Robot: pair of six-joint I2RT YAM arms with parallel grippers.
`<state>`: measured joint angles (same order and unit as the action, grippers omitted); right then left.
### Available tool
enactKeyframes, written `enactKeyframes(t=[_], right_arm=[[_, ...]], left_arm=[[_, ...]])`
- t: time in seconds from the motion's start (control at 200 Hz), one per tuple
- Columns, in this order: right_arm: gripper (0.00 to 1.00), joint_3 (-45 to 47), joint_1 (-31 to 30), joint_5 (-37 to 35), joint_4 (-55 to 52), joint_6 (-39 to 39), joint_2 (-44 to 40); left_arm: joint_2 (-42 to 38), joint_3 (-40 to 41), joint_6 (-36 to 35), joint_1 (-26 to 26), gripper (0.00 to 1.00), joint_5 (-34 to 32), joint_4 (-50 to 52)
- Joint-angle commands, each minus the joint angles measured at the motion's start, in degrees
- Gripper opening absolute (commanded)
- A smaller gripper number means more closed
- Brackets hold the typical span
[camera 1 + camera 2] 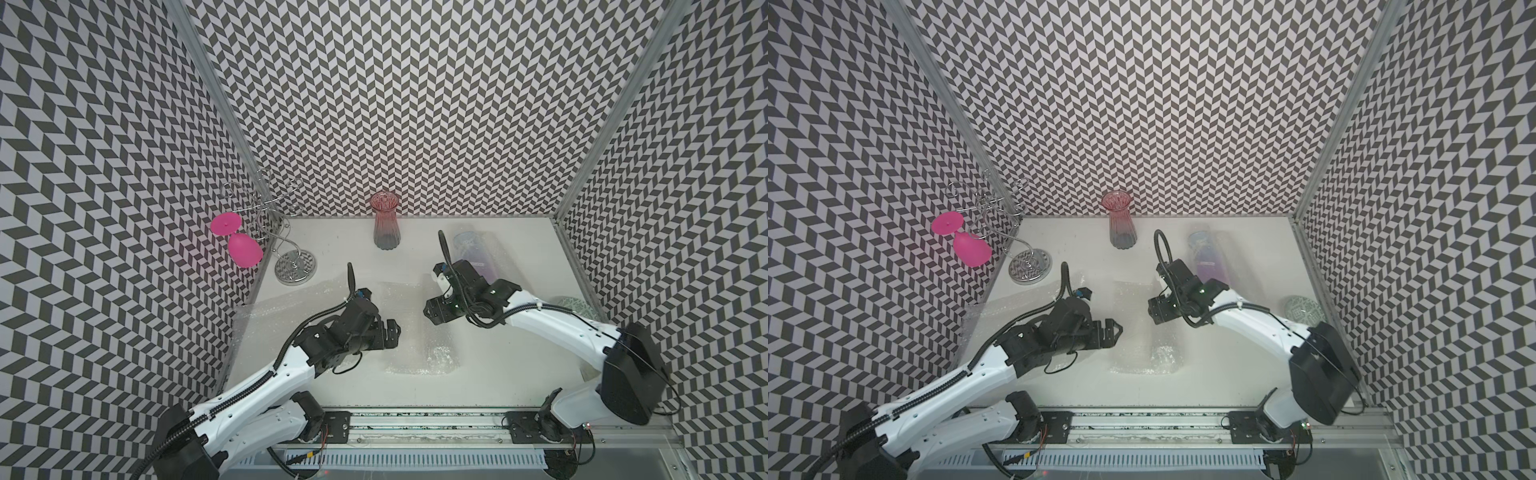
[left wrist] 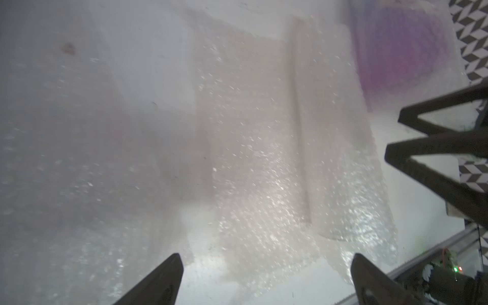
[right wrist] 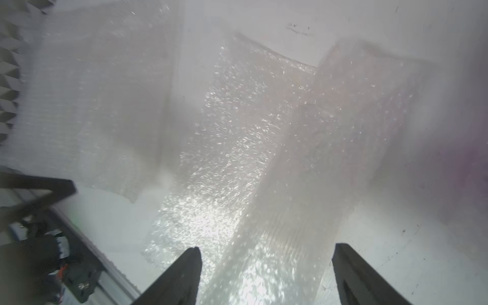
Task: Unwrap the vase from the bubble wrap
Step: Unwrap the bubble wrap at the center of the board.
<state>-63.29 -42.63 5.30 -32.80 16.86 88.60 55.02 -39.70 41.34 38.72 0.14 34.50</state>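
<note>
Vase (image 1: 478, 251) lies wrapped, long axis toward the back wall, just behind the right tool (image 1: 430, 311); left tool (image 1: 394, 331) is farther; both stand spread, empty.

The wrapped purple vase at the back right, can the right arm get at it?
Probably yes. The wrapped vase lies close by the right arm's wrist, nothing over it. The right gripper is open and empty but points away, over the loose bubble wrap, so it must turn back.
</note>
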Motion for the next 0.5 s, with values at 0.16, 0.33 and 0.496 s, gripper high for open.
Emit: enactKeyframes(t=[0.16, 0.33, 0.496], right_arm=[[0.79, -0.69, -0.36, -4.01, 0.97, -1.81, 5.19], [0.60, 3.39, -0.35, -4.77, 2.49, -0.39, 4.00], [0.50, 5.40, -0.26, -4.23, 3.09, 0.73, 2.97]], left_arm=[[10.28, -0.97, -7.30, -6.90, 0.96, 7.77, -6.82], [17.31, 0.51, -8.07, -6.90, 0.88, 9.35, -12.80], [23.74, 0.28, -8.73, -6.21, 0.80, 11.19, -17.49]])
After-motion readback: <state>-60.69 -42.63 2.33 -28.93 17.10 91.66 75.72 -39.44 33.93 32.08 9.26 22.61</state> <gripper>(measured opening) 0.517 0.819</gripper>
